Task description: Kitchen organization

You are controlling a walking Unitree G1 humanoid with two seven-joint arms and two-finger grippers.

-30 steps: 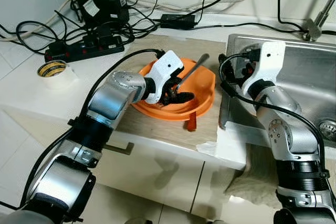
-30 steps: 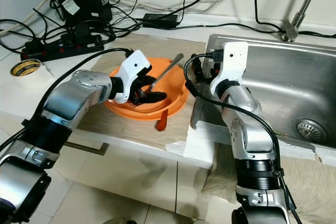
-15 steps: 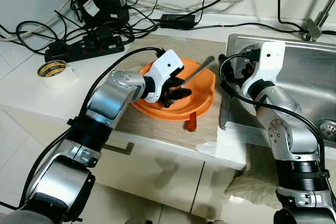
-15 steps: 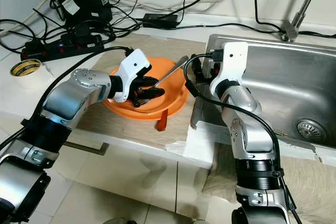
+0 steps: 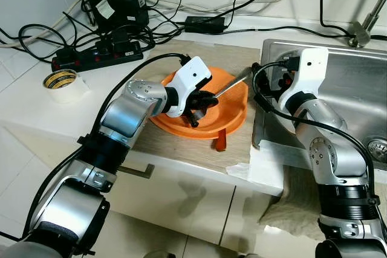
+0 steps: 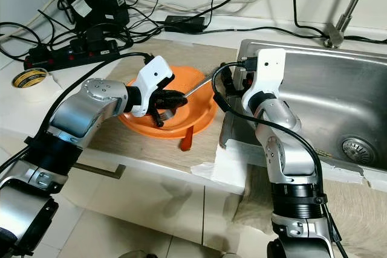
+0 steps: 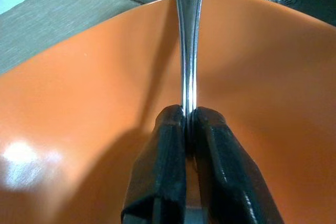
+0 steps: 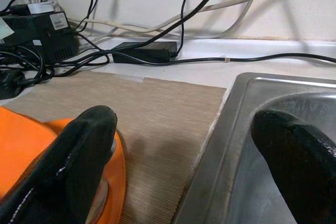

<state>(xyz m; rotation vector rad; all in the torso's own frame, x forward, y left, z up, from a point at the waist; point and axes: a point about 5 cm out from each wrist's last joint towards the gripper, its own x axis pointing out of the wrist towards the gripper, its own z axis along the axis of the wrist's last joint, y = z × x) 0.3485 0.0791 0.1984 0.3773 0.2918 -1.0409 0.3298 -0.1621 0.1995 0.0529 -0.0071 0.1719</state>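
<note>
Left tool [image 5: 201, 102] pinching metal spoon [image 5: 233, 83] over orange plate [image 5: 233, 110], centre frame. Handle reaching past plate rim toward sink [image 5: 357, 89] edge. Right tool [image 8: 189, 156] spread, straddling sink rim. Red utensil [image 5: 220, 142] overhanging plate's front rim.

Even, soft daylight-like light fills both head views, which are sharp with no motion blur. Faint shadows lie beneath the arms on the worktop [image 5: 181, 149]. The sink [image 6: 326, 107] shows dull grey reflections. In the left wrist view a white glare spot sits on the orange plate [image 7: 79, 103], and the near fingers [image 7: 168, 171] look soft. The right wrist view blurs its close black fingers [image 8: 73, 161].
</note>
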